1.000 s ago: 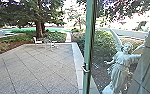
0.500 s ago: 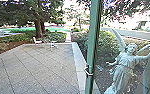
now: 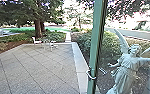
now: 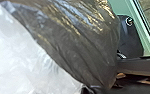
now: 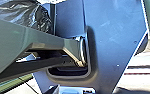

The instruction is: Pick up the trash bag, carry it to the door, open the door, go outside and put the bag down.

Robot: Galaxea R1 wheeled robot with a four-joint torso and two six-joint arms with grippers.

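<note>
Head view: what is seen there?

Speckled paving (image 3: 36, 65) is crossed by thin slanting joints and edged by a smooth, pale kerb (image 3: 79, 62). A green-edged door (image 3: 97, 37) is fitted with a looped metal handle (image 3: 92, 78); to its right, a statue (image 3: 127, 70) is shaped with wings and a folded robe.

And the bag?

In the left wrist view, the bag (image 4: 73, 42) is seen close to the camera, its dark, glossy film drawn into long pleats. A cloudy white sheet (image 4: 21, 55) is set against it; whether they are one cannot be told.

The claws?

Whether the left gripper or the right gripper is spread, pressed together or pinching anything cannot be told.
</note>
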